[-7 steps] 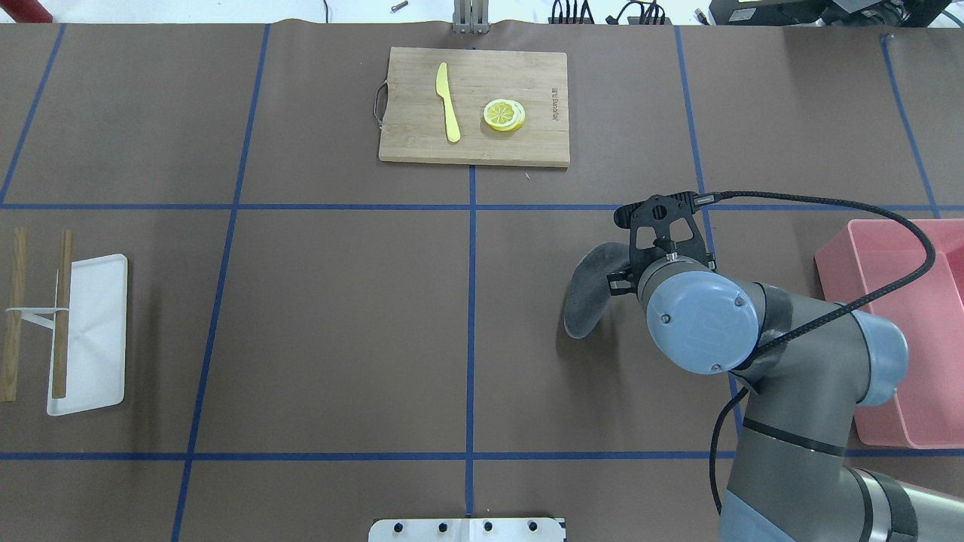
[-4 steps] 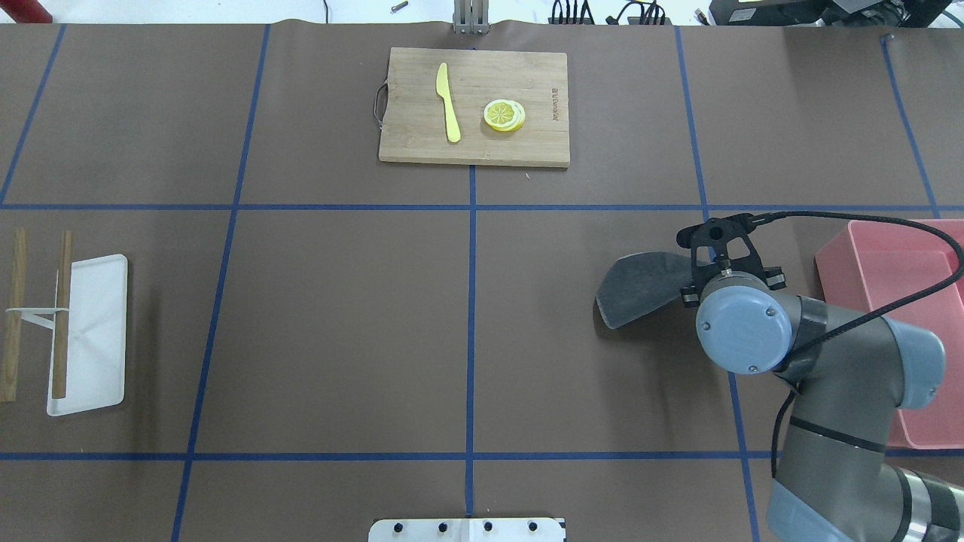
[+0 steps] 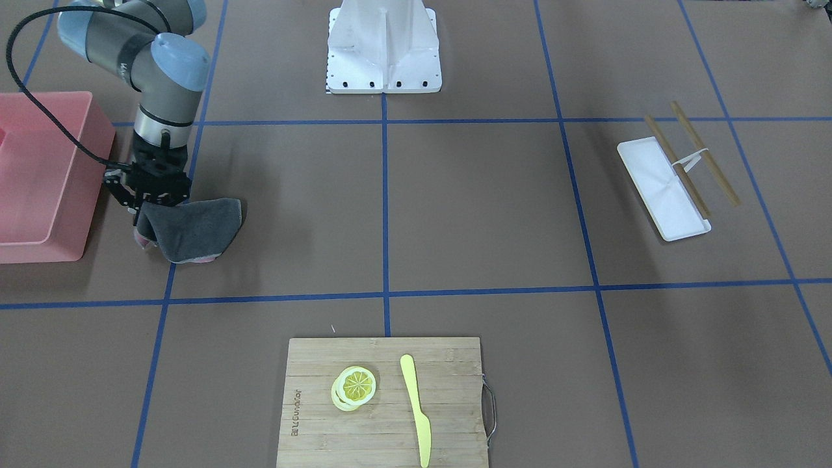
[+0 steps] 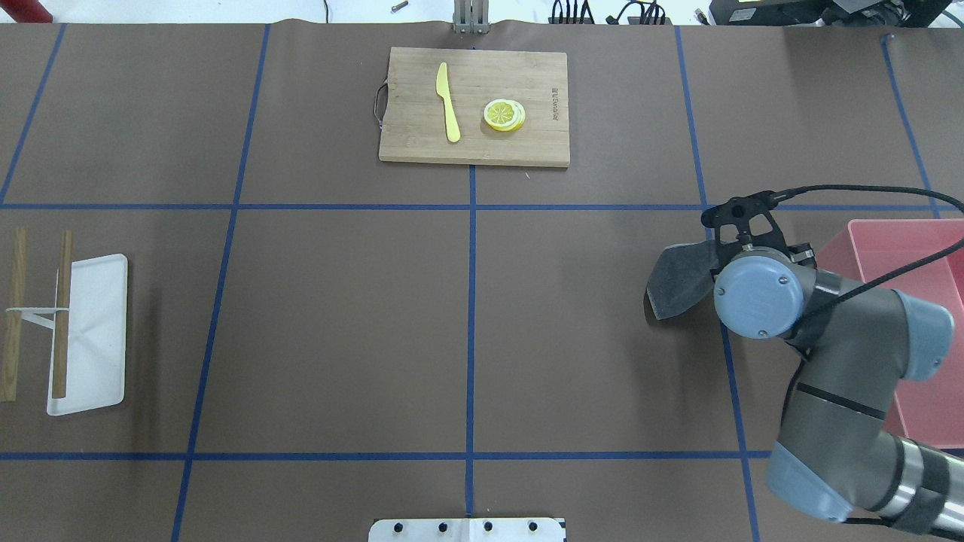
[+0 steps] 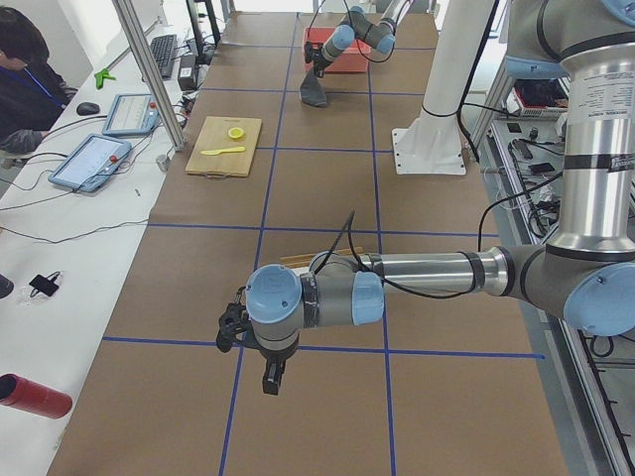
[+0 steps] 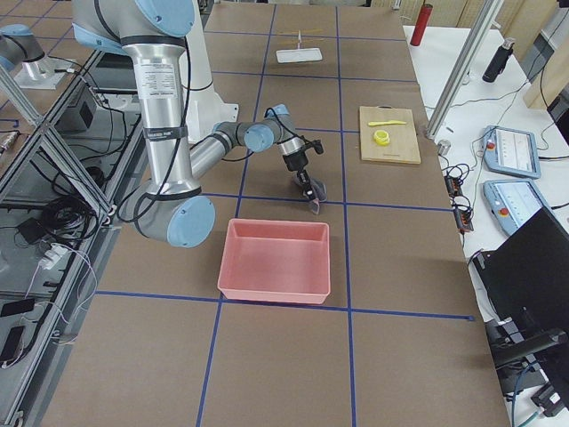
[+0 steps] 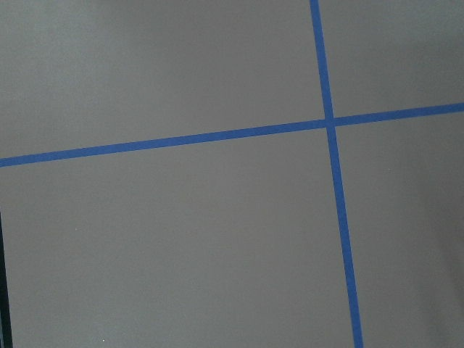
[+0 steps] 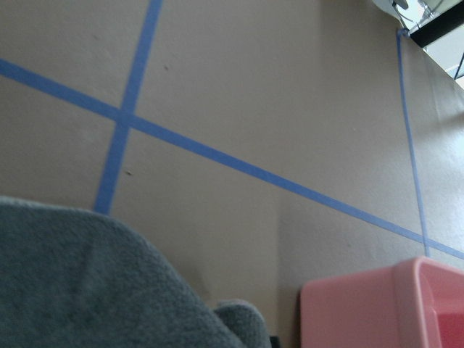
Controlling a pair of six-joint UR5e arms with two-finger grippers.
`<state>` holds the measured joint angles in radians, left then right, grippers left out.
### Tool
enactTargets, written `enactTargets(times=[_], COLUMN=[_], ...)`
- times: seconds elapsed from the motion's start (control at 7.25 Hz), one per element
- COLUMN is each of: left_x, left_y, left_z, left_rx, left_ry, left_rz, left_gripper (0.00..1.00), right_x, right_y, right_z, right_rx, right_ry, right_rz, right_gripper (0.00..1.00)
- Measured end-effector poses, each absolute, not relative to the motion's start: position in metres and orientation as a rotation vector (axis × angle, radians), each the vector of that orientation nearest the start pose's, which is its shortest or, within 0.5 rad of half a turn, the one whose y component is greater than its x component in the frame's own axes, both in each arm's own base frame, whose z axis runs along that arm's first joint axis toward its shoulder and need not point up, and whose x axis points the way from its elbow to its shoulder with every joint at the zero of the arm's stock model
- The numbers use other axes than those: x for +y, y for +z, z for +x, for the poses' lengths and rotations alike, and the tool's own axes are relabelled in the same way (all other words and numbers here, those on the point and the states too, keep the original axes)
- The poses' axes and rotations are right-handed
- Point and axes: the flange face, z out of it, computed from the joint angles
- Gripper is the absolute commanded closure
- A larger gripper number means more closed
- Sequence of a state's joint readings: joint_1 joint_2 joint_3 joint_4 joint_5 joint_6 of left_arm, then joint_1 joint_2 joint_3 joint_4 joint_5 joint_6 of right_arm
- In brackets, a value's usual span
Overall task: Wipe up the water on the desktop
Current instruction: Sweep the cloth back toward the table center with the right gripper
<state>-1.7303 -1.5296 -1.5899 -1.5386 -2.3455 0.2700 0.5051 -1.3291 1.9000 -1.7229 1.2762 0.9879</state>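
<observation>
Far left, outside the overhead view, your left gripper (image 5: 271, 375) hangs over bare desktop (image 4: 339, 324); only the side camera catches it, so I cannot tell whether its fingers are apart or together; its wrist camera shows just brown surface and blue tape lines (image 7: 181, 139).

Next, the white tray (image 4: 94, 339) with two wooden sticks (image 4: 62, 312) at its outer edge; well apart from the work.

Centre, far edge: the cutting board (image 4: 410, 143) carries a yellow knife (image 4: 448, 102) and lemon slices (image 4: 504, 115); not in the path.

Right of centre, your right gripper (image 3: 146, 209) is clamped on one bunched end of the grey cloth (image 3: 195, 231); the wrist points down so the rest spreads toward the middle as a wiping face; whether it presses on the desktop or hangs just above, I cannot tell. No wet patch shows in any view; the matte brown may hide it.

Far right, the pink bin (image 3: 39, 252) sits just beside that gripper; probably the cloth's drop-off spot; its near wall is the one thing you could clip.
</observation>
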Motion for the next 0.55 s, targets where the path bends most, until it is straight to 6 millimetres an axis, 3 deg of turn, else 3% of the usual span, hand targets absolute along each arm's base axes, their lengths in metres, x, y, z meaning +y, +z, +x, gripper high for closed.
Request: enactTargets(times=[0.28, 0.55], left_x=[-0.454, -0.455], left_y=[0.672, 0.672], left_z=[-0.138, -0.138], left_rx=[0.768, 0.767], left_ry=[0.084, 0.084], left_rz=[0.115, 0.115], left_gripper=[0.01, 0.01], right_x=[-0.434, -0.416], right_y=[0.343, 0.269], right_z=[-0.491, -0.546], right_rx=[-0.313, -0.460], right_ry=[0.062, 0.159], right_rz=[0.470, 0.465], right_gripper=[1.00, 1.00])
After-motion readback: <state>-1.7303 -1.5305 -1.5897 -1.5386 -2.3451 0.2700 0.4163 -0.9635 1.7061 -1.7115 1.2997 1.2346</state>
